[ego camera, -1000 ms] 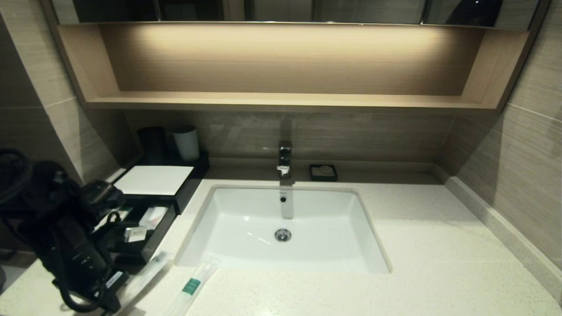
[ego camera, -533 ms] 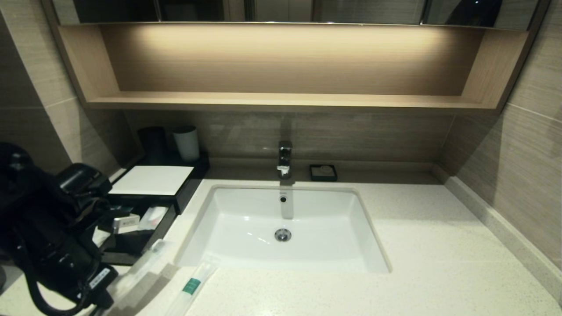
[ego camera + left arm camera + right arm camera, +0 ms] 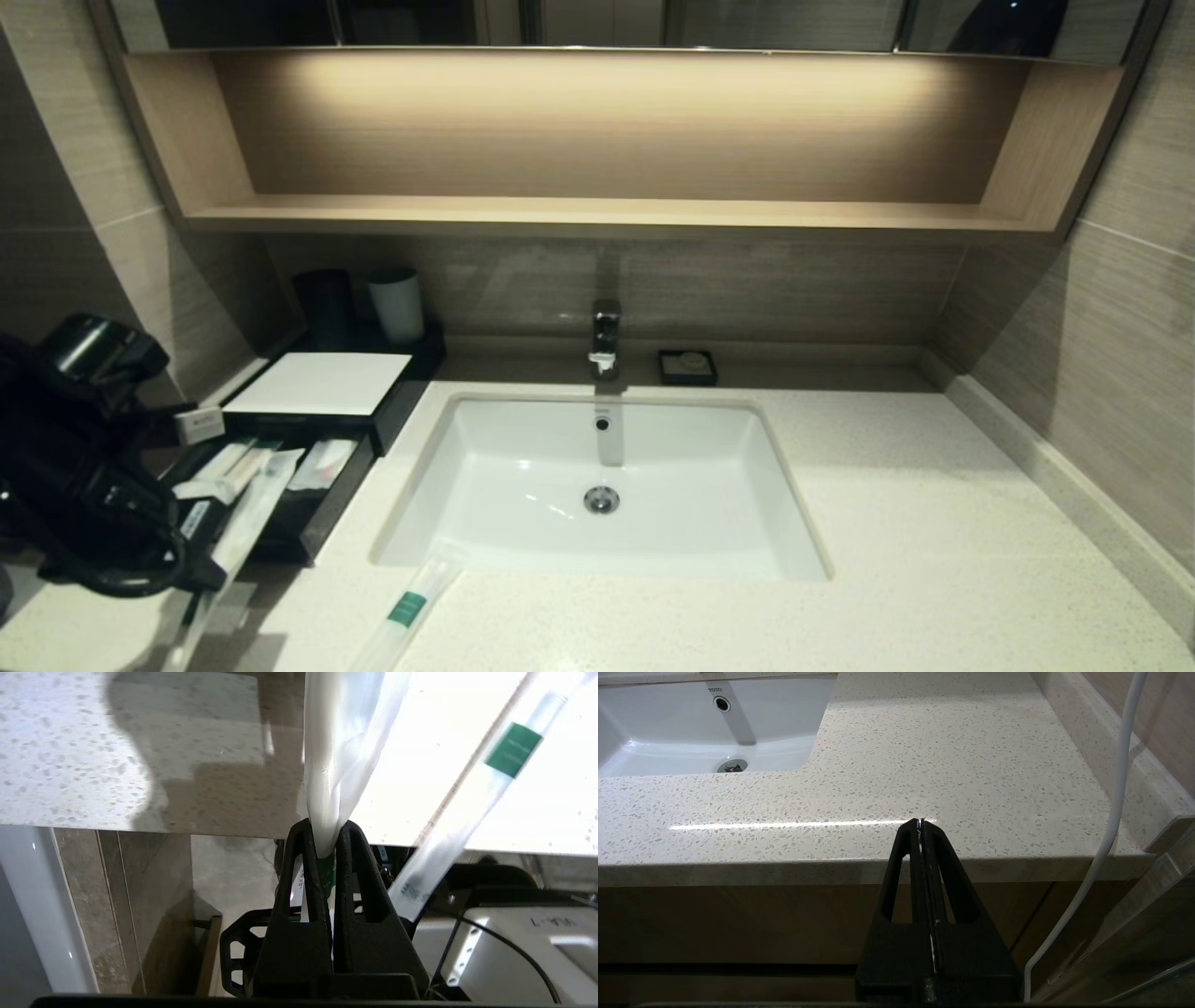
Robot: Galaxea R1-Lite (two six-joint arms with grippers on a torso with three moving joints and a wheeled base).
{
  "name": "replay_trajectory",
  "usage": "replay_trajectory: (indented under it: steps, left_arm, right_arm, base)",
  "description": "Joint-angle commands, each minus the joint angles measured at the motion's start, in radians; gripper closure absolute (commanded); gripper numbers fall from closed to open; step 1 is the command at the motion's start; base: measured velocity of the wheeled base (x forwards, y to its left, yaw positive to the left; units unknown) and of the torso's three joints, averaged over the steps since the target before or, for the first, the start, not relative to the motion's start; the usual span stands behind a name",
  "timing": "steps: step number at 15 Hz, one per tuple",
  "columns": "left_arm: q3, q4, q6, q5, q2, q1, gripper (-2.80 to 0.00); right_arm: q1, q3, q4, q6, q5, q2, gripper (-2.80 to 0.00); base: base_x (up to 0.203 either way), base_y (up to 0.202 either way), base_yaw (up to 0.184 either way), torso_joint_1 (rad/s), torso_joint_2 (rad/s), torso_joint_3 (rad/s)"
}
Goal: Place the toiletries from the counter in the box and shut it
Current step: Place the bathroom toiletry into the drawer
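The box [image 3: 322,385] stands on the counter [image 3: 934,523] at the left of the white sink [image 3: 523,467]. Its flat white top panel is in place and its front drawer [image 3: 322,509] is pulled out. In the drawer lie a short clear pouch [image 3: 322,464] with whitish contents and a pale packet [image 3: 219,471] beside it.

The left gripper [image 3: 327,842] is at the front edge of the counter, near the drawer. Its jaws are pinching one long toothbrush packet [image 3: 245,523] at the green band, and the far end of the packet reaches over the open drawer. The second toothbrush packet [image 3: 406,611] lies on the counter in front of the sink, well apart from the box.

The right gripper [image 3: 920,823] is parked above the counter's front edge on the right, its jaws pressed together with nothing between them.
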Motion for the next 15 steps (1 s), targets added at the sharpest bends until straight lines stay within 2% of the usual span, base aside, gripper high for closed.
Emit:
replay_trajectory:
  steps: [1, 5, 10, 15]
  left_arm:
    - [-0.011, -0.001, 0.002, 0.005, 0.053, 0.073, 0.0]
    - [-0.059, 0.057, -0.002, 0.078, 0.066, 0.109, 0.0]
    - [-0.226, 0.292, 0.024, 0.082, 0.136, 0.153, 0.0]
    - [-0.293, 0.297, 0.021, 0.08, 0.269, 0.157, 0.0]
  right_arm:
    - [0.0, 0.0, 0.001, 0.0, -0.001, 0.002, 0.0]
    - [0.0, 0.0, 0.002, 0.001, 0.001, 0.002, 0.0]
    - [0.0, 0.0, 0.001, 0.0, -0.001, 0.002, 0.0]
    - [0.0, 0.0, 0.001, 0.0, 0.0, 0.0, 0.0]
  base:
    - [0.0, 0.0, 0.0, 0.0, 0.0, 0.0]
    - [0.0, 0.0, 0.0, 0.0, 0.0, 0.0]
    - [0.0, 0.0, 0.0, 0.0, 0.0, 0.0]
    - [0.0, 0.0, 0.0, 0.0, 0.0, 0.0]
